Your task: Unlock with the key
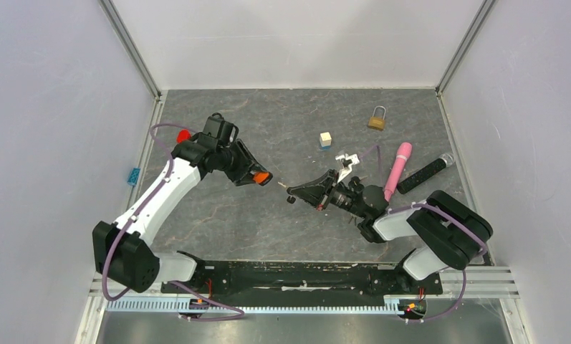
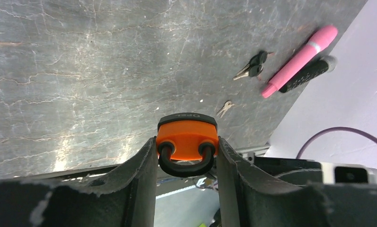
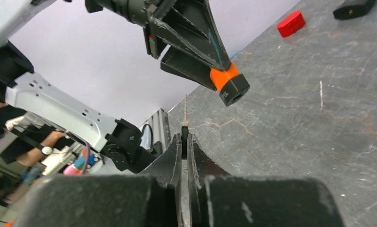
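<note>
Two pincers face each other over mid-table. Right gripper [image 3: 184, 137] is clenched on the key [image 3: 185, 111], blade poking left. Left gripper [image 1: 253, 174] grasps the orange padlock [image 2: 187, 137] by its sides, keyhole end facing right, just apart from the key tip. Imo: line blade w/ keyway, square up, push slow, then twist. Bare tabletop [image 1: 232, 222] below gives room. Pink marker [image 1: 397, 170], black marker [image 1: 425, 174] & spare keys [image 2: 250, 71] lie right, close together.
</note>
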Robot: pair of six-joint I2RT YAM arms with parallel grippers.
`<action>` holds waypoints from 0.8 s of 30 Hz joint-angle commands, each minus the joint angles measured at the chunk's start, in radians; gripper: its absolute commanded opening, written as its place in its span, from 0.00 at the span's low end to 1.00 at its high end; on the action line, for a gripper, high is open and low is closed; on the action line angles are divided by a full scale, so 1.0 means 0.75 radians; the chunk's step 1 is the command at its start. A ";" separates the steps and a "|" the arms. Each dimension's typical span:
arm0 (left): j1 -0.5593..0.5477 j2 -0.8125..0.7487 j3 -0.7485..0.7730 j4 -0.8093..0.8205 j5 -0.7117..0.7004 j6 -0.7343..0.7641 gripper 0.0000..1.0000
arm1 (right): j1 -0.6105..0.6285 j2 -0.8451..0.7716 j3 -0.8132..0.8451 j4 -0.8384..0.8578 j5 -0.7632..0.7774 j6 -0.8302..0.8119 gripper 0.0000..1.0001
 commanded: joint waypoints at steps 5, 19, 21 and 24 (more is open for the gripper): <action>0.013 0.212 -0.016 -0.033 0.122 0.258 0.02 | -0.017 -0.186 -0.069 -0.107 0.004 -0.278 0.00; 0.012 0.515 -0.065 0.093 -0.022 0.243 0.20 | -0.028 -0.255 -0.131 -0.221 0.037 -0.341 0.00; 0.013 0.545 -0.066 0.103 -0.031 0.238 0.21 | -0.031 -0.252 -0.132 -0.221 0.037 -0.340 0.00; 0.013 0.593 -0.061 0.114 -0.011 0.238 0.24 | -0.034 -0.246 -0.132 -0.221 0.033 -0.334 0.00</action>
